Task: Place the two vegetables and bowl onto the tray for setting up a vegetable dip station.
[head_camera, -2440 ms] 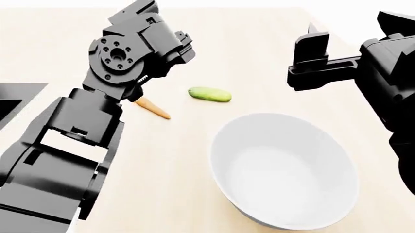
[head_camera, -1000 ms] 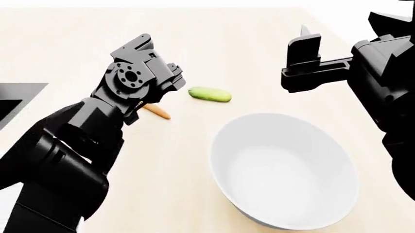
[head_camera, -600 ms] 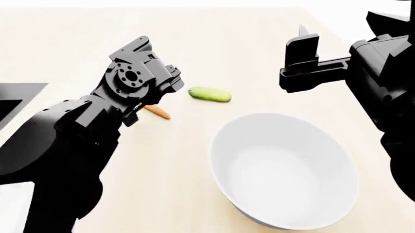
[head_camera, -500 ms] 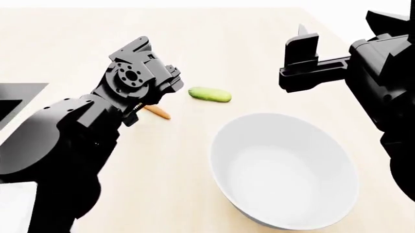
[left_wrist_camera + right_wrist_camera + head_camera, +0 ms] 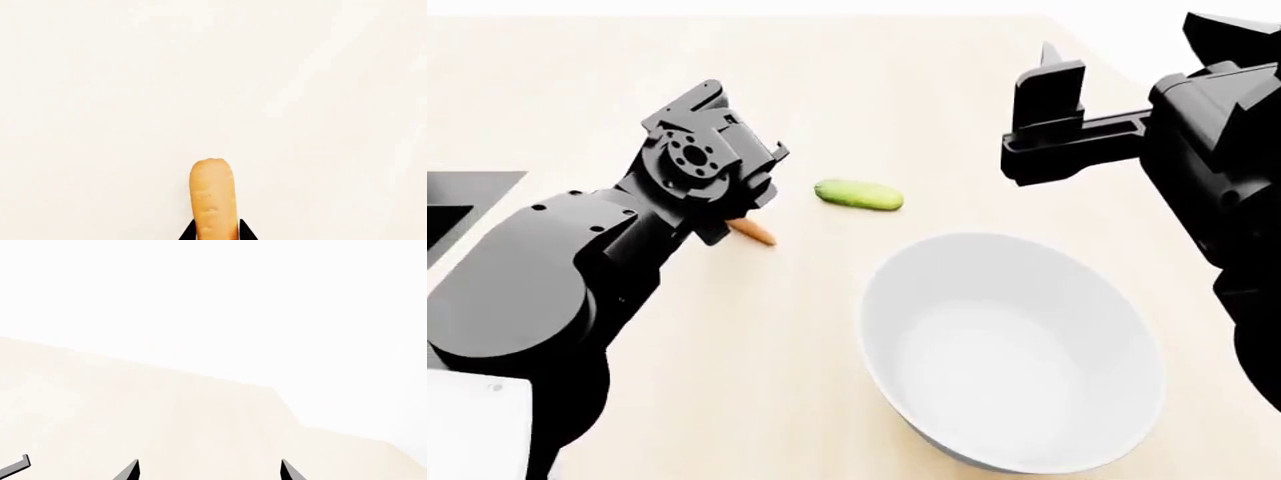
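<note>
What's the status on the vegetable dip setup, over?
Left gripper shut on carrot. Right gripper open, empty, raised over the counter. Cucumber and bowl on counter, untouched. Tray not in view.

A light wooden counter (image 5: 761,380) fills nearly the whole head view, pale and plain. At its left edge there is a dark rectangular area (image 5: 461,205), partly cut off. A small white surface (image 5: 467,425) shows in the lower left corner.

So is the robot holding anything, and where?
The left pincer pinches the carrot at one end. The right pincer is open and holds nothing.
</note>
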Robot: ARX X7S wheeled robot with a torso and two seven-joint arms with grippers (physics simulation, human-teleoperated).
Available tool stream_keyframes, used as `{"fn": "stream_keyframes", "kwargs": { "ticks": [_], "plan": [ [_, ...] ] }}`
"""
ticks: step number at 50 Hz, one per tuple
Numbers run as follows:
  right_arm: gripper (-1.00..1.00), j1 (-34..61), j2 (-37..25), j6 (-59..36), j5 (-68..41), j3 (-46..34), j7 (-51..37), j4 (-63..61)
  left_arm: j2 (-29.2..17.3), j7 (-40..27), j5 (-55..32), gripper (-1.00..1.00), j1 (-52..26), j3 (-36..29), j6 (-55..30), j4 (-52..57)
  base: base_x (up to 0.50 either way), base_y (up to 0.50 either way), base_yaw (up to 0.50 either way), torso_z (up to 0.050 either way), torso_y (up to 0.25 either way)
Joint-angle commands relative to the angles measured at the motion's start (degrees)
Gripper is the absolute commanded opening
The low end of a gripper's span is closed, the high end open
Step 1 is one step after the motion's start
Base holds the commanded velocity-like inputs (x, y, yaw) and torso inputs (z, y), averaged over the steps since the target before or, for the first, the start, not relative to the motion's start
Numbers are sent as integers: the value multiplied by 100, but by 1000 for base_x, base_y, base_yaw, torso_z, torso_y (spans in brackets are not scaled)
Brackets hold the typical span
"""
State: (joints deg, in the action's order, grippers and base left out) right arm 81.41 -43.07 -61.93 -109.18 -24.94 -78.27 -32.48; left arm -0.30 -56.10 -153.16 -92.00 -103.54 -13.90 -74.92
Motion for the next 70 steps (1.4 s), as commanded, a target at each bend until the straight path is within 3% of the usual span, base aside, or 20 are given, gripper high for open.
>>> {"fn": "stream_keyframes", "kwargs": {
  "ticks": [1,6,7,10,19,25,29,38,44,48,56,63,70],
  "plan": [
    [100,62,-8,33,-29,-40,-18,-18,-41,146,-762,-100,-171,-724,85,0,0,0,0,0,0],
    [100,64,-16,44,-26,-60,-21,-27,-86,351,-726,-100,-427,-864,274,88,0,0,0,0,0],
    [100,62,-23,53,-25,-55,-21,-29,-218,342,-667,-100,-535,-864,482,428,0,0,0,0,0],
    [100,73,-39,56,-31,-64,-27,-30,-1166,-20,-352,-100,-1101,-772,1827,2767,0,0,0,0,0],
    [100,169,-76,86,-138,-114,-139,-16,-2487,-407,698,-100,-2148,-758,3174,5730,0,0,0,0,0],
    [100,257,-132,116,-281,-164,-291,-21,-3231,-380,1570,-100,-2840,-728,3449,7285,0,0,0,0,0],
    [100,312,-162,134,-379,-215,-392,-13,-3869,136,2175,-100,-3216,-488,3542,8531,0,0,0,0,0],
    [100,142,-445,717,-1024,-164,-932,-185,-4759,-139,3361,-100,-3956,-402,3451,9917,0,0,0,0,0],
    [100,-300,-613,1393,-1393,115,-995,-569,-5056,-123,3571,-100,-4130,-161,3281,10187,0,0,0,0,0],
    [100,-663,-1080,2176,-1812,87,-1139,-1136,-5109,-159,3616,-100,-4123,4,3190,10203,0,0,0,0,0],
    [100,208,-2712,3903,-2773,-1610,-1159,-2125,-5101,-292,3832,-100,-4037,125,3033,10167,0,0,0,0,0],
    [100,336,-3189,4299,-3242,-1956,-1039,-2506,-5103,-336,3903,-100,-3962,208,2956,10142,0,0,0,0,0],
    [100,240,-3165,4309,-3188,-2155,-949,-2596,-5111,-369,3946,-100,-3907,312,2882,10162,0,0,0,0,0]
  ]
}}
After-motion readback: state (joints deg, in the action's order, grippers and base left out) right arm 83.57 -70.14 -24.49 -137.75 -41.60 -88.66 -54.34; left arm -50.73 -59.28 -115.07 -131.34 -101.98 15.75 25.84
